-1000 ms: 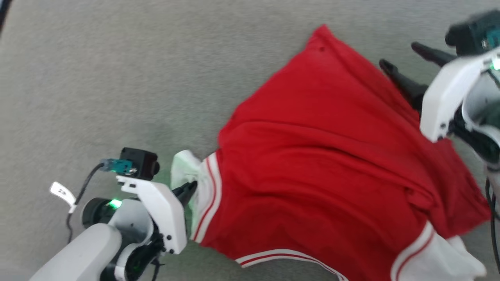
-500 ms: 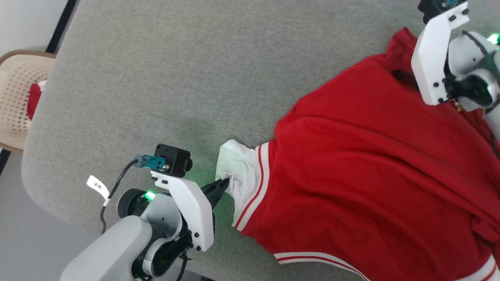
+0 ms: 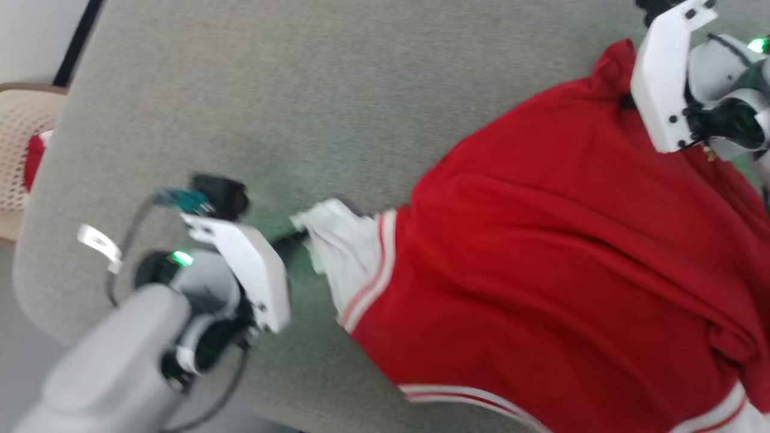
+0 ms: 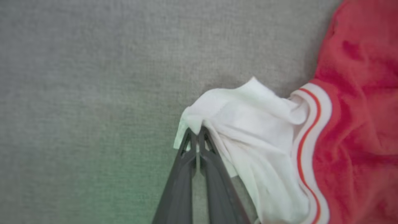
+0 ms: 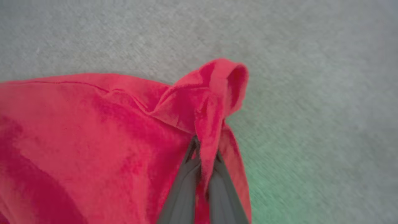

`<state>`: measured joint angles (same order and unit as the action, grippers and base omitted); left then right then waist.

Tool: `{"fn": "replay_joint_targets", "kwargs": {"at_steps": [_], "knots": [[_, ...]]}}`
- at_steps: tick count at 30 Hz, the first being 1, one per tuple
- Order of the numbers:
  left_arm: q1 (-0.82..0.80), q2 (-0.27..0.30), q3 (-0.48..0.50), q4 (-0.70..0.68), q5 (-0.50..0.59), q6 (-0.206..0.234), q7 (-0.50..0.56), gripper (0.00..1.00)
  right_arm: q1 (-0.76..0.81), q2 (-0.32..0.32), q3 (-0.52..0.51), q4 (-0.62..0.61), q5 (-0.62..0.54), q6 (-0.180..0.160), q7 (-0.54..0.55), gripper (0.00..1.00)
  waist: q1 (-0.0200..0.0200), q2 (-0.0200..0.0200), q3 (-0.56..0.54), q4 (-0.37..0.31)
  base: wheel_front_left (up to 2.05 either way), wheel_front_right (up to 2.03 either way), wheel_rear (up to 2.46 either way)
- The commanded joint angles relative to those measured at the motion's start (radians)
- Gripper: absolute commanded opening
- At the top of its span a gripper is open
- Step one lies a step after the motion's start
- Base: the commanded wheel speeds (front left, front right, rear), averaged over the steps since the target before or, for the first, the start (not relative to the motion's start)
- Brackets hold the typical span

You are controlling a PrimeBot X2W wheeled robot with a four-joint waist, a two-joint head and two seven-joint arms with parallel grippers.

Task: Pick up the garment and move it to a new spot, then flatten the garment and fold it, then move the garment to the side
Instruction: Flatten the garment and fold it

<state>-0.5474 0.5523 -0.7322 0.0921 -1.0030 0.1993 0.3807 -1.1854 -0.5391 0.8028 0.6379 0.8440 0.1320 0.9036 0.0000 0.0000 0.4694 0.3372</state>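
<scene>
Since a second ago the right claw (image 5: 205, 150) has gone from fingers spread beside the red cloth to fingers pressed together on a bunched fold of it. At the far left of the head view a tan perforated basket (image 3: 18, 129) stands off the edge of the grey surface (image 3: 313, 90), with something red in it, too blurred to name. Next comes the left arm, blurred, with its left claw (image 4: 196, 134) low over the surface. Its two dark fingers are together and clamped on the crumpled tip of the white sleeve (image 4: 248, 124), which stretches out from the body of the garment (image 3: 541, 252). Just right of the sleeve runs the red-and-white striped trim (image 4: 306, 124), and beyond it the red body spreads in broad loose folds across the right half of the surface, running off the bottom and right edges of the head view. A second band of striped trim (image 3: 457, 394) shows along its lower edge. At the upper right the right arm's white wrist sits over the garment's far corner, and the pinched red fold curls over above the fingertips.
</scene>
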Motion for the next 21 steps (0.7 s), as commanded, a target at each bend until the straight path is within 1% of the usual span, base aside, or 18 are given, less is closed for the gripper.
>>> {"fn": "replay_joint_targets", "kwargs": {"at_steps": [1,6,8,13,17,18,19,21], "knots": [[-0.027,0.014,0.015,-0.003,-0.004,0.009,0.007,0.00,0.001,-0.030,0.000,-0.001,0.008,-0.002,-0.017,0.00,0.0000,0.0000,-0.011,-0.025,0.00,0.00,0.00],[-0.108,0.103,0.069,-0.026,0.010,0.035,0.056,0.00,0.005,-0.067,-0.021,-0.065,0.060,-0.002,-0.107,0.00,0.0000,0.0000,-0.047,-0.088,0.00,0.00,0.00],[-0.143,0.140,0.081,-0.035,0.019,0.040,0.088,0.00,0.013,-0.094,-0.025,-0.085,0.063,-0.002,-0.137,0.00,0.0000,0.0000,-0.066,-0.115,0.00,0.00,0.00],[-0.253,0.220,0.115,-0.060,0.046,0.055,0.162,0.00,0.030,-0.128,-0.052,-0.132,0.070,-0.002,-0.212,0.00,0.0000,0.0000,-0.109,-0.184,0.00,0.00,0.00],[-0.354,0.254,0.125,-0.056,0.076,0.065,0.216,0.00,0.026,-0.142,-0.085,-0.165,0.064,-0.002,-0.256,0.00,0.0000,0.0000,-0.143,-0.233,0.00,0.00,0.00],[-0.378,0.259,0.122,-0.051,0.087,0.063,0.226,0.00,0.023,-0.144,-0.093,-0.169,0.057,-0.002,-0.266,0.00,0.0000,0.0000,-0.151,-0.244,0.00,0.00,0.00],[-0.424,0.261,0.115,-0.039,0.107,0.048,0.245,0.00,0.018,-0.141,-0.112,-0.177,0.041,-0.002,-0.282,0.00,0.0000,0.0000,-0.168,-0.266,0.00,0.00,0.00],[-0.447,0.258,0.113,-0.031,0.114,0.041,0.253,0.00,0.016,-0.136,-0.124,-0.180,0.036,-0.002,-0.289,0.00,0.0000,0.0000,-0.176,-0.276,0.00,0.00,0.00]]}}
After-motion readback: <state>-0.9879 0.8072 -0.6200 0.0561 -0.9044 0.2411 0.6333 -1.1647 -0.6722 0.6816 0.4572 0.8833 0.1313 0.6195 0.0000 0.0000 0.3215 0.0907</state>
